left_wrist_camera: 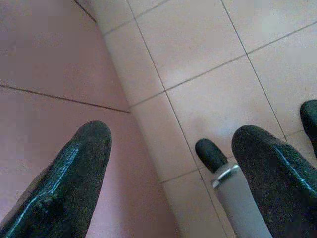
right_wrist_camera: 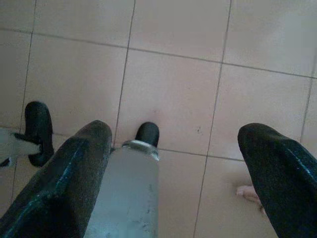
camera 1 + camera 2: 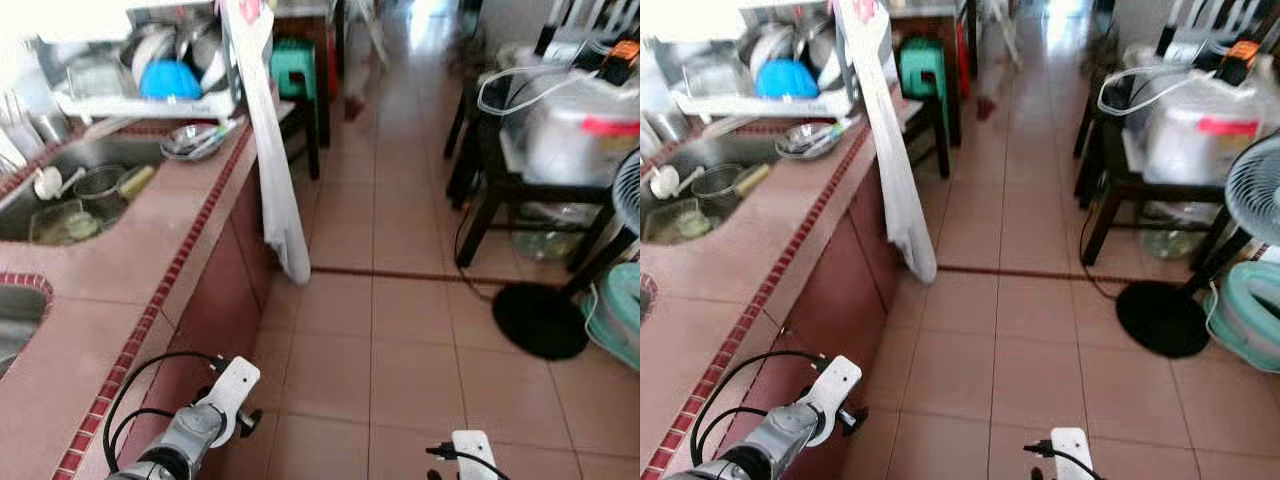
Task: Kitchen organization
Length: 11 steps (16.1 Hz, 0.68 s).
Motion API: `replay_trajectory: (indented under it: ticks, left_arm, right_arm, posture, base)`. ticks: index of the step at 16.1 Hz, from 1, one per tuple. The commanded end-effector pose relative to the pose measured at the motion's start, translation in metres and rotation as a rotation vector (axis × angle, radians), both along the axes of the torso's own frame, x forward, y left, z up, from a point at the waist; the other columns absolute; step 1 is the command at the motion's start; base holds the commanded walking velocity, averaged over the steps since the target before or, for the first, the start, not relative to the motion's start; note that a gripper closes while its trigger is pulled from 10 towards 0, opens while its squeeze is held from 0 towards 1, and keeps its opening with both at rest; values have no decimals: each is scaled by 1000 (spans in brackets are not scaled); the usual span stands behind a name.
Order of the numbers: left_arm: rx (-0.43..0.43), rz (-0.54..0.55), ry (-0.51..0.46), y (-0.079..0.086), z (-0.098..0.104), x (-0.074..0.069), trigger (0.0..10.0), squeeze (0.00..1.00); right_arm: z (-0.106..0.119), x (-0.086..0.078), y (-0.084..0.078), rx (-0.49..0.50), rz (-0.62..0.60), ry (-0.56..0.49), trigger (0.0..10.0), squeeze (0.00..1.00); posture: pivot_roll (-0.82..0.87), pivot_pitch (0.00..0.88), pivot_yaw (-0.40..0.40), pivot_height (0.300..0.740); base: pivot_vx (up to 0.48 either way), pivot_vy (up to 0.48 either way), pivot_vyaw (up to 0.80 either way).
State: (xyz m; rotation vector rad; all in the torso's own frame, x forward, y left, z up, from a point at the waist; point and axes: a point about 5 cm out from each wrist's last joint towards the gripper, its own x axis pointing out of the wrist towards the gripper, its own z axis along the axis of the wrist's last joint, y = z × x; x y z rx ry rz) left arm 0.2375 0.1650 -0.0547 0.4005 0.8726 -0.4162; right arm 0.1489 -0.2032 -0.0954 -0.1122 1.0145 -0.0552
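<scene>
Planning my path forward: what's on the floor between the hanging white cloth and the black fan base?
Mostly bare tile floor. A dark strip crosses it from the white cloth toward the fan base, and a black cable trails near the base. The left eye view shows this.

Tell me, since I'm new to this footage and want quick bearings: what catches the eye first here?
A long white cloth hangs from the pink counter edge on the robot's left, down toward the tiled floor. Behind it a crowded dish rack holds a bright blue bowl beside a sink with dishes. Right of the aisle a dark table carries a clear plastic storage box, with a black fan base on the floor.
</scene>
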Motion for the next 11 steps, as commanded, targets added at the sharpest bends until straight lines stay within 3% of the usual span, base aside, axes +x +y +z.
replay_trajectory:
  ticks: [1, 11]
  left_arm:
    - [13, 11, 4, 5, 0, 0, 10000, 0]
    - [8, 10, 18, 5, 0, -1, 10000, 0]
  right_arm:
    - [-1, -2, 3, 6, 12, 14, 10000, 0]
    - [-2, -1, 8, 8, 48, 24, 10000, 0]
  posture:
    - [56, 18, 81, 740]
    - [53, 15, 82, 740]
  base:
    - [0, 0, 0]
    - [0, 0, 0]
